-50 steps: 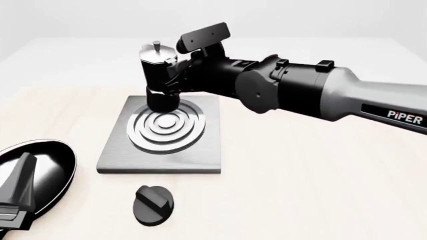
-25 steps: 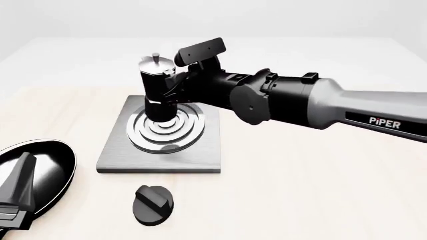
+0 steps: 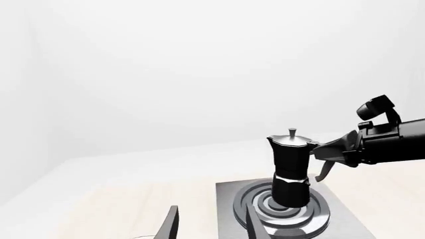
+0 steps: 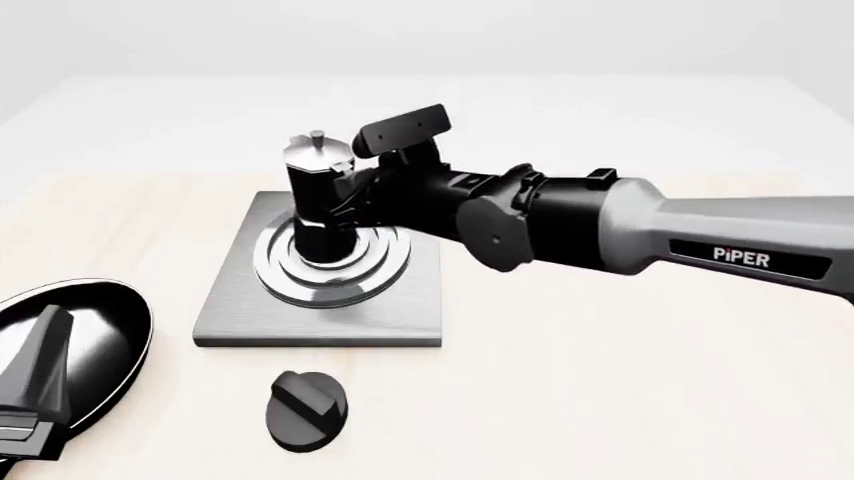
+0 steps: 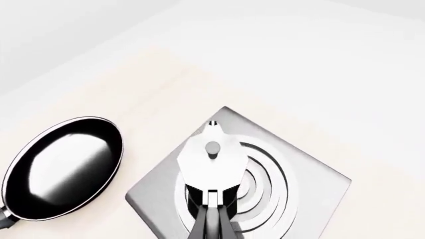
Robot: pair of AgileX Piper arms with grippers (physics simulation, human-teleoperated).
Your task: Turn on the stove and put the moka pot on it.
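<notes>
The small black faceted moka pot with a silver lid and top knob stands upright over the centre of the concentric silver rings of the flat square grey metal stove plate; whether its base touches the rings cannot be told. The right gripper, reaching in from the table's right side, has its fingers closed narrowly on the pot's curved handle, as the right wrist view confirms from above. The plate lies on the pale wooden table left of centre, with a bare grey margin on all four sides of the rings. The separate round black knob with a raised ridge rests just beside the plate's near edge, toward the table's near edge. A shiny black frying pan sits at the near left corner, apart from the plate's left edge. The left gripper hangs over the pan, its two dark fingers standing apart with nothing between them. The table's right half and far edge offer open room. The right arm's black casing bears the white lettering "PiPER".
</notes>
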